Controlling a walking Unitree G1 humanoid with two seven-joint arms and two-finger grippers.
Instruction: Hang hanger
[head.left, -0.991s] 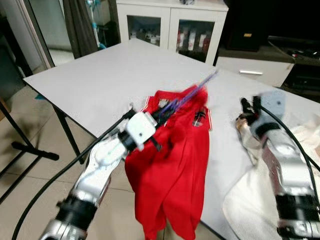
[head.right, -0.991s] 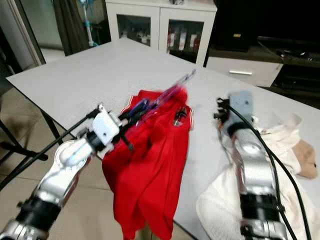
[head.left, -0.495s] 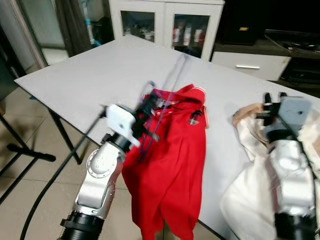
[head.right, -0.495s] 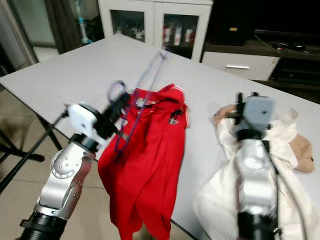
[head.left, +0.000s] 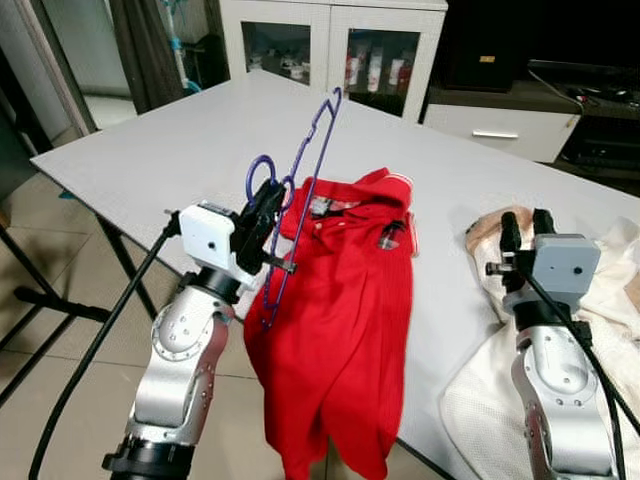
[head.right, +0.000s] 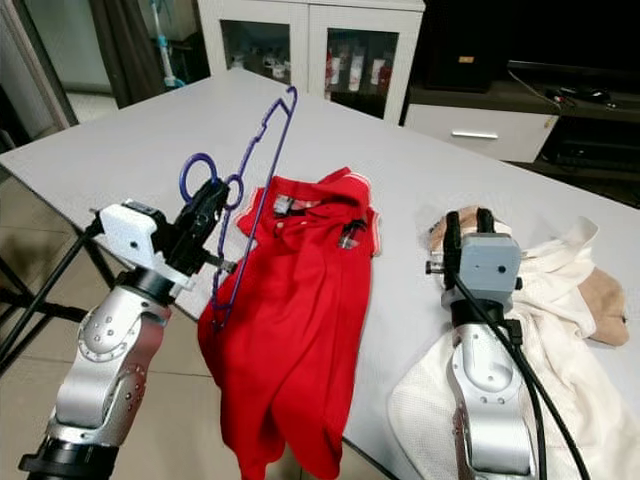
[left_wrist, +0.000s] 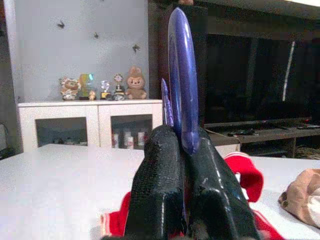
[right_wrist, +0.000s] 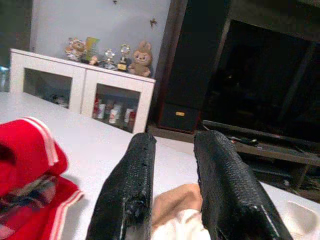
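A purple plastic hanger (left_wrist: 182, 75) stands tilted up over the table's near edge, with its hook pointing up. My left gripper (head.left: 268, 215) is shut on the hanger near the hook. Just right of it, a red polo shirt (head.left: 350, 300) lies on the grey table (head.left: 180, 150) and drapes over the front edge. The hanger's lower end touches or overlaps the shirt's left side. My right gripper (head.left: 523, 230) points forward further right, open, with nothing between its fingers (right_wrist: 132, 190).
A white cloth (head.left: 480, 400) and a beige garment (head.left: 488, 225) lie on the table around my right arm. A white glass-door cabinet (head.left: 330, 40) and a dark TV unit stand behind. Black stand legs (head.left: 50, 295) rest on the floor at left.
My left gripper has turned the hanger to the left. The right gripper has turned a little and is still moving.
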